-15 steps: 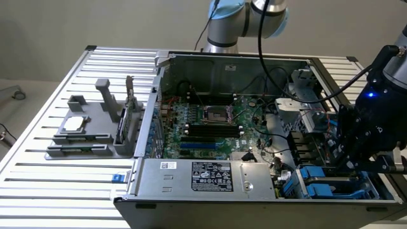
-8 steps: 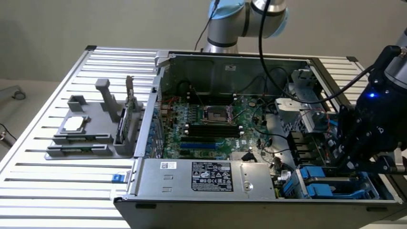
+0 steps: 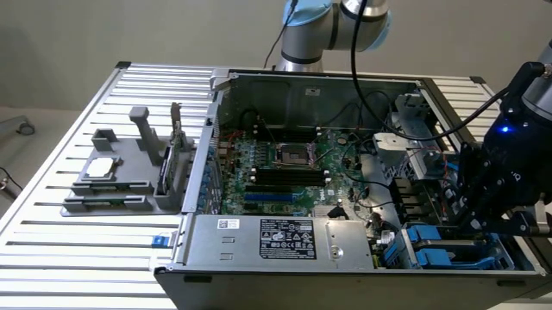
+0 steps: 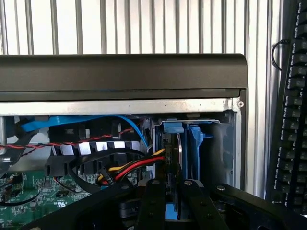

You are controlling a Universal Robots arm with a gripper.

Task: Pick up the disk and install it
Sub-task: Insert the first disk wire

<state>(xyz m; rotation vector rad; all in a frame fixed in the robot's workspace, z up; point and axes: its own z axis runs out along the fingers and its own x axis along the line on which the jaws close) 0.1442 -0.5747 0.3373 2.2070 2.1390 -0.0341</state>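
Nearest the lens in the exterior view is the dark front wall of the open computer case (image 3: pixel 345 287), with a silver power supply (image 3: pixel 250 240) lying just behind it. The case stands on a slatted metal table (image 3: pixel 77 258).

Toward the exterior view's left, a grey fixture (image 3: pixel 129 194) sits on the slats beside the case, with a small square silver chip (image 3: pixel 101 166) resting on it. Inside the case, the green motherboard (image 3: pixel 285 168) lies flat across the middle.

The arm (image 3: pixel 332 26) rises behind the case's far wall. Its black wrist end, showing a blue light, reaches steeply down over the case's near corner at the exterior view's right, above the blue drive cage (image 3: pixel 431 248).

In the wrist view the gripper (image 4: pixel 171 188) points into that corner. Its two black fingers (image 4: pixel 152 206) are set narrow and close, one on each flat side of the disk (image 4: pixel 173 152), clamping it. The disk stands on edge, its blue carrier frame at the far end, inside the blue cage against the case's end wall. Red, yellow and black cables (image 4: pixel 139 165) run up to the disk's side, and a blue cable (image 4: pixel 72 122) arcs under the case's rim. A black keyboard (image 4: pixel 292 120) lies on the table outside the case.
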